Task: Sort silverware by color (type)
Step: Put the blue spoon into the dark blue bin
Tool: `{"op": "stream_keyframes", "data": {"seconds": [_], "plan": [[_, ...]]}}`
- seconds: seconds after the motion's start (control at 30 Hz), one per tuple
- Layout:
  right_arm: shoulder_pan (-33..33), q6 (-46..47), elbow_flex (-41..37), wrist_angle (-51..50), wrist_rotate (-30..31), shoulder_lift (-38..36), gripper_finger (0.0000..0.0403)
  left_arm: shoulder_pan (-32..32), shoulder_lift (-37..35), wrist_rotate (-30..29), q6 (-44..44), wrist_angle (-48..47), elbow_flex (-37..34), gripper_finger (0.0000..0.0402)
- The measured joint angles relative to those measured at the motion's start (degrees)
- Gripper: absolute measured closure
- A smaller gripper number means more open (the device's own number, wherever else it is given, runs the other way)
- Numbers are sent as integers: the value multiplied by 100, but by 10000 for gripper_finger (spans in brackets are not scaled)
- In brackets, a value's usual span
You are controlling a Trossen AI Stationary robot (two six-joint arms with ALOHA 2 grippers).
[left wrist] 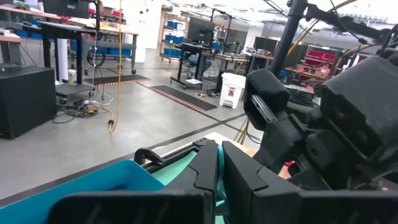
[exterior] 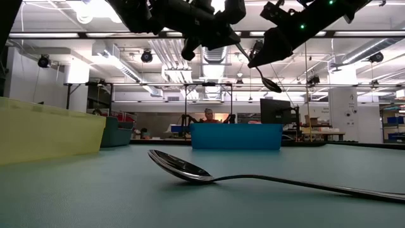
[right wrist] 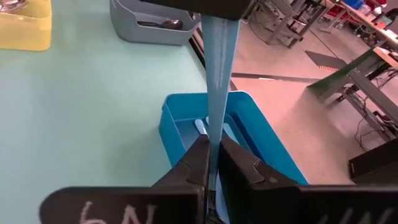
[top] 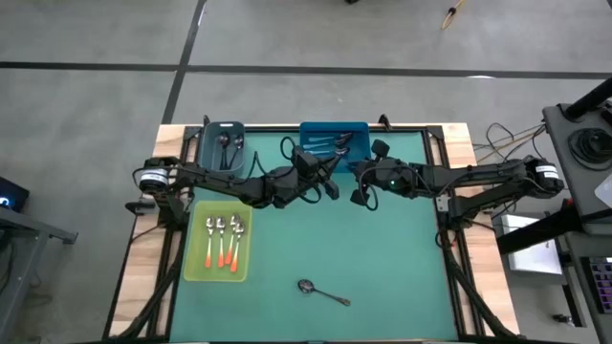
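Observation:
A spoon with a light blue handle (right wrist: 217, 74) hangs in the air between my two grippers, above the green mat in front of the blue bin (top: 335, 141). My left gripper (top: 330, 180) comes from the table's left and is shut on the handle. My right gripper (top: 356, 180) comes from the right and is shut on it too. The spoon's metal bowl (exterior: 271, 84) shows below my right gripper in the low view. An all-metal spoon (top: 323, 291) lies on the mat near the front edge, bowl facing up. My left gripper pinches the blue handle (left wrist: 219, 163) between its two fingers, coming level from the table's left. Only a thin sliver of the handle shows between the fingers (left wrist: 249, 180). The spoon is lifted clear of the table. My right gripper pinches the blue handle (right wrist: 214, 127) between its two fingers, nearer the bowl than the left gripper's hold. It comes from the table's right, slanting slightly down, and the handle runs along the fingers (right wrist: 193, 165). The bowl hangs below, clear of the table.
A yellow-green tray (top: 196, 268) at the left holds orange-handled spoons. A grey bin (top: 206, 143) at the far left holds dark spoons, and blue-handled spoons lie in the blue bin. Open mat stretches across the middle and right. A person shows far behind the table.

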Motion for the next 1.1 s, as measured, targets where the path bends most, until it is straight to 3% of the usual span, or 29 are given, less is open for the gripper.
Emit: {"op": "stream_keyframes", "data": {"seconds": [0.3,0.57,0.83,1.1], "plan": [[4,23,0,-29,-12,0,392,-9,0,96,177,-77,0,388],[7,340,0,-305,-20,4,393,-7,-201,287,578,-365,0,304],[-91,537,357,-856,-85,18,394,-11,-848,229,1492,-1026,-109,222],[-673,247,1475,-1701,-816,522,396,-4,-2009,217,2048,-839,-1096,205]]}}
